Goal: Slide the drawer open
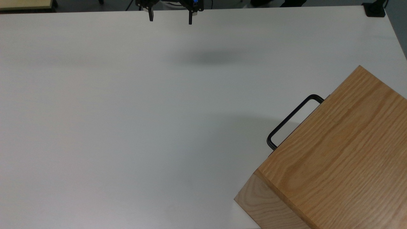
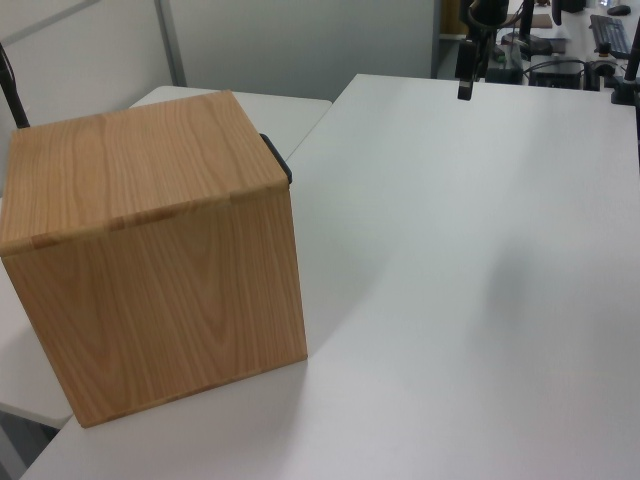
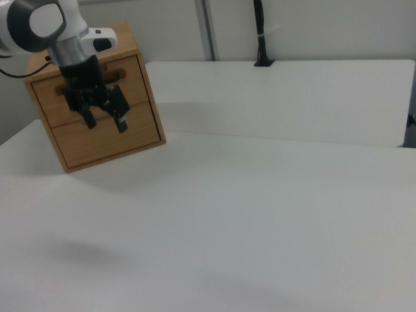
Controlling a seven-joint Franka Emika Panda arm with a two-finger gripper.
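Observation:
The oak box casing (image 1: 343, 152) stands at the top view's lower right, and at the left view's left (image 2: 150, 250). The drawer (image 3: 131, 81) is its upper front panel, flush with the casing and shut. Its black bar handle (image 1: 289, 117) sticks out toward the table's middle; one end of the handle (image 2: 279, 162) shows past the box corner. My gripper (image 1: 170, 17) hangs open above the table's far edge, far from the box, with nothing between its fingers. In the right view the gripper (image 3: 105, 121) overlaps the box front by line of sight and hides part of the handle.
The white table (image 1: 127, 111) stretches wide between gripper and box. A black clamp post (image 1: 375, 9) sits at the top view's upper right corner. A second white table (image 3: 281, 88) adjoins behind the box. Desk clutter (image 2: 600, 30) lies beyond the far edge.

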